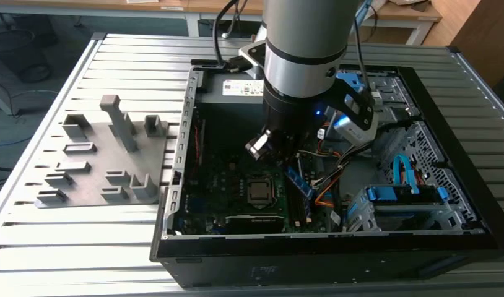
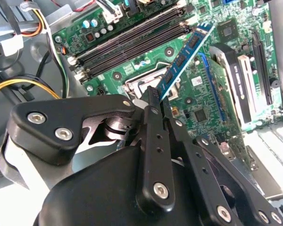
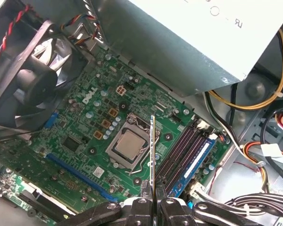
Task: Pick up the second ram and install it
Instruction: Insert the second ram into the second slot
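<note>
Slatted metal table (image 1: 62,247) in a workroom, wooden desks (image 1: 153,7) behind, open computer case (image 1: 318,263) lying flat on it with a grey parts tray (image 1: 86,192) at the exterior view's left. Clamps the second ram (image 2: 186,54) by one end in the gripper (image 3: 152,195) and hangs it over the motherboard (image 3: 85,117), near the memory slots (image 2: 132,40) but clear of them, not seated. Looks ready to jam in a slot or scrape the motherboard if pushed down crooked, being angled across the slots; could snag the loose cables (image 3: 254,101) nearby too.
</note>
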`<state>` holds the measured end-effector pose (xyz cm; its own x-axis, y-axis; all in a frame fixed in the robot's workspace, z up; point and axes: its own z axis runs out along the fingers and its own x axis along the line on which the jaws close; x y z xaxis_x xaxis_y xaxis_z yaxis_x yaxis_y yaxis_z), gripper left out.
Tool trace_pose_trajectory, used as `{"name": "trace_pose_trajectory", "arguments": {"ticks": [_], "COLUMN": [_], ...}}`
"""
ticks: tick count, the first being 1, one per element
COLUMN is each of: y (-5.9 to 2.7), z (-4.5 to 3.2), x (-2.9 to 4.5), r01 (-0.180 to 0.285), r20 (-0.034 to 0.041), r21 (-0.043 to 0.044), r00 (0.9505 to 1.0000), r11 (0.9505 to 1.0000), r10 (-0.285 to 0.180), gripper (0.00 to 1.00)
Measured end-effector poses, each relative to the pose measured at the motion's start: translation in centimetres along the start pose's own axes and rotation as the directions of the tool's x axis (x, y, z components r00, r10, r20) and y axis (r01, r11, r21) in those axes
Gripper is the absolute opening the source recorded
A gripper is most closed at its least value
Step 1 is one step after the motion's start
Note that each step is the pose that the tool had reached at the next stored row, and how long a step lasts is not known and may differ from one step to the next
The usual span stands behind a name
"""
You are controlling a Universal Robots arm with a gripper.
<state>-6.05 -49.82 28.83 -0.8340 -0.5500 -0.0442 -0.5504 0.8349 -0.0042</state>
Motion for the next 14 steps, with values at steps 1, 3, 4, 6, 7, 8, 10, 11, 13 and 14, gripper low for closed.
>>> {"name": "trace_pose_trajectory", "arguments": {"ticks": [1,3,4,6,7,8,10,11,13,14], "y": [0.00,0.00,0.00,0.00,0.00,0.00,0.00,0.00,0.00,0.00], "z": [0.00,0.00,0.00,0.00,0.00,0.00,0.00,0.00,0.00,0.00], "x": [0.00,0.00,0.00,0.00,0.00,0.00,0.00,0.00,0.00,0.00], "r01": [-0.004,-0.013,-0.018,-0.027,-0.031,-0.035,-0.045,-0.050,-0.059,-0.064], "r20": [0.0000,-0.0001,-0.0001,-0.0001,-0.0001,-0.0001,-0.0002,-0.0001,-0.0002,-0.0002], "r21": [0.0002,0.0006,0.0007,0.0012,0.0014,0.0016,0.0020,0.0022,0.0026,0.0028], "r00": [1.0000,0.9999,0.9998,0.9996,0.9995,0.9994,0.9990,0.9988,0.9982,0.9979], "r11": [1.0000,0.9999,0.9998,0.9996,0.9995,0.9994,0.9990,0.9988,0.9982,0.9979], "r10": [0.004,0.013,0.018,0.027,0.031,0.035,0.045,0.050,0.059,0.064], "gripper": [0.14,0.14,0.14,0.14,0.14,0.14,0.14,0.14,0.14,0.14]}}
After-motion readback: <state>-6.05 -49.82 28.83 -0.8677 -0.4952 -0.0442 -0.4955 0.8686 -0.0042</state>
